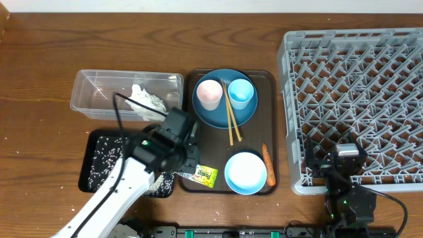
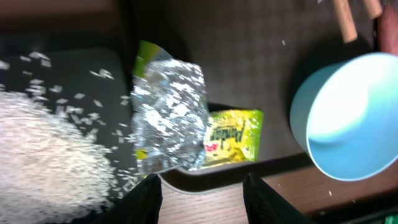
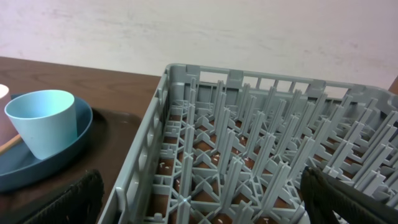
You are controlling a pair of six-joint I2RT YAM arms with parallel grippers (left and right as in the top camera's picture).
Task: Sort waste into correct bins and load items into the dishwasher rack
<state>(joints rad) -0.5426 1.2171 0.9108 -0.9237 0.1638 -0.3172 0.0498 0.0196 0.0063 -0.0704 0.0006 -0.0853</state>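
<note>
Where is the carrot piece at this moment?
In the overhead view, the carrot lies at the right edge of the brown tray, just right of the bowl and left of the rack.

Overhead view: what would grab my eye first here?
The big grey rack fills the right side. In the middle, a brown tray carries a blue plate with a pink cup and a blue cup, plus a bowl and a carrot. At its near-left corner the left gripper hangs over crumpled foil, beside a black tray of rice.
</note>
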